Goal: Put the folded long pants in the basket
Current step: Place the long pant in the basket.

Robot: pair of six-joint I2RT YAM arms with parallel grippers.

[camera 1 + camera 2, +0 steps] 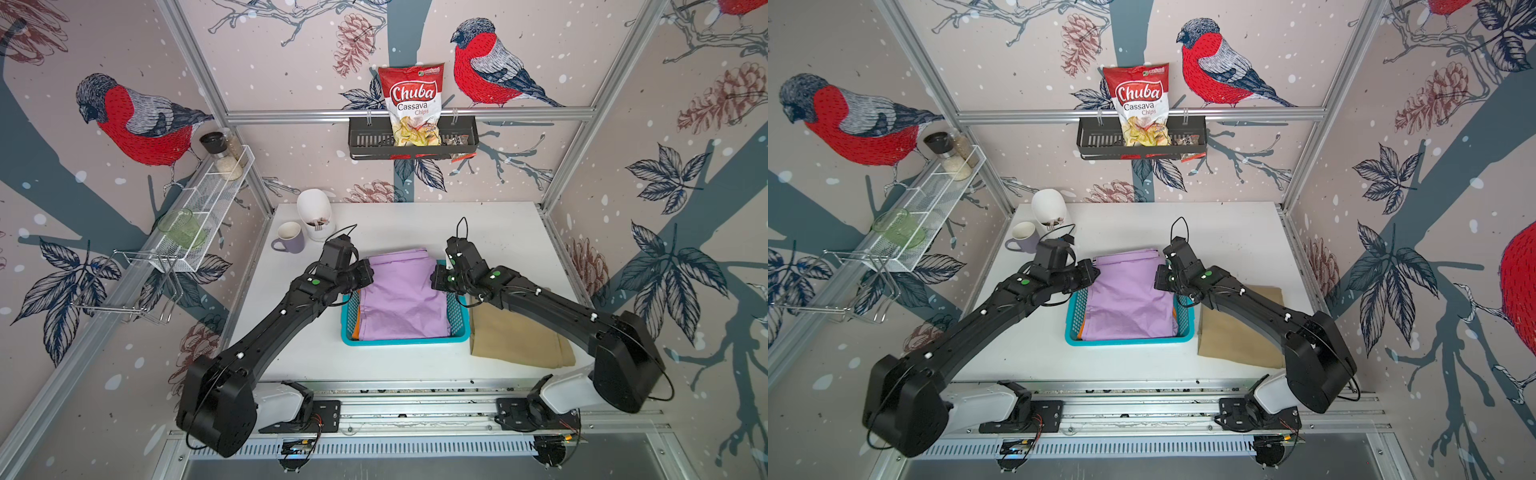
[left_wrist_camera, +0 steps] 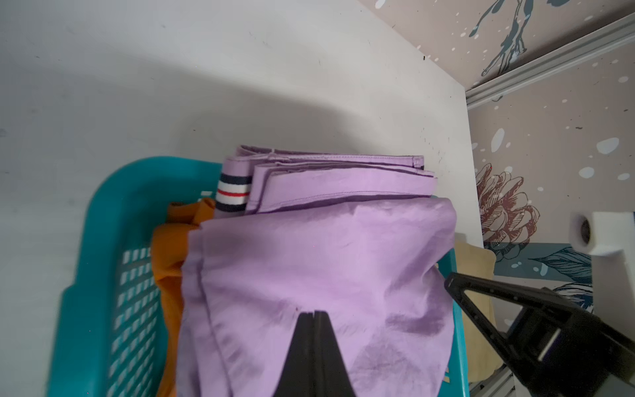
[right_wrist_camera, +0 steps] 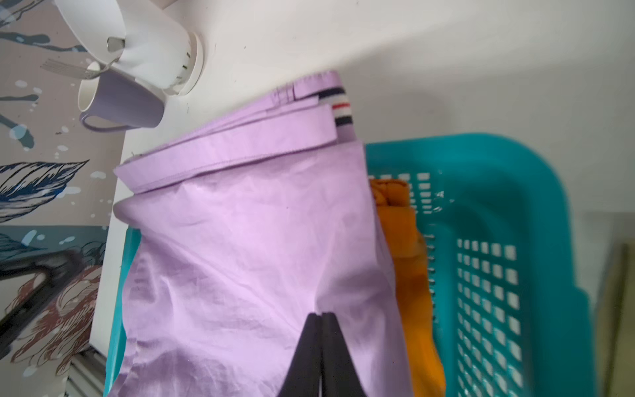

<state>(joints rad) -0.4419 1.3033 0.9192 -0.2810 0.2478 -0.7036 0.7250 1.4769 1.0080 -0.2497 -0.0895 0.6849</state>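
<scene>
Closed left gripper (image 2: 314, 313) over lilac pants (image 2: 309, 257), orange pants (image 2: 168, 275) mostly hidden

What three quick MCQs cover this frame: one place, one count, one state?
1. Khaki pants lie: A in the basket; B on the table beside it; C on the floor.
2. Pants in the basket: A three; B one; C two.
3. Left gripper: A shut; B half open; C wide open.
Key: 1 B, the khaki lies outside the basket's rim. 2 C, lilac pants lie over orange pants. 3 A, its fingers meet in the left wrist view.
</scene>
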